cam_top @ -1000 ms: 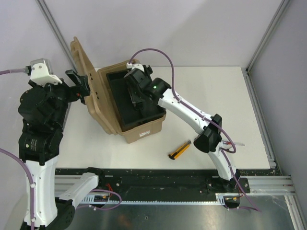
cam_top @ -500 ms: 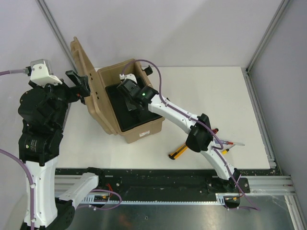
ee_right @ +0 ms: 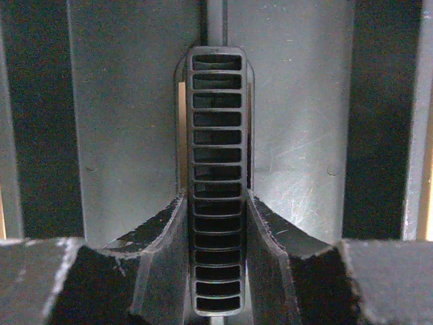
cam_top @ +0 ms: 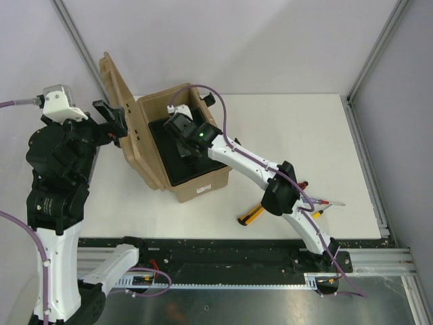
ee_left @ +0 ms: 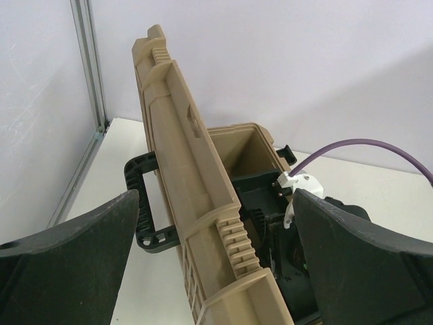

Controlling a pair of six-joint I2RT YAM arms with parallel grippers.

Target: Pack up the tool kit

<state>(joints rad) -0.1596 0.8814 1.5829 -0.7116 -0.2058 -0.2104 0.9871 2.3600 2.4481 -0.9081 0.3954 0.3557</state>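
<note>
- The right hand [ee_right: 216,200] is clenched on a ribbed handle [ee_right: 216,122], one finger pressed against each long side. In the right wrist view the handle's long axis runs straight away from the palm, so the pinch goes across its narrow width.
- That handle sits deep inside the open case [cam_top: 203,186], low over the black tray [cam_top: 166,161]. I judge it to be the tray's own carrying grip, though the close view does not settle that.
- The left hand [ee_left: 216,203] is released, with its fingers spread wide near the raised lid [ee_left: 196,203]. The lid stands beyond them, and no clear contact shows.
- The loose pieces lie on the counter [cam_top: 291,135], well apart from the case toward the near right. They are a utility knife [cam_top: 254,214], lying diagonally, and slim tools [cam_top: 328,202] beside the right arm's elbow.
- The right arm is plainly nearer to both, and the left is open and empty near the lid, so fetching likely falls to the right once it lets go.
</note>
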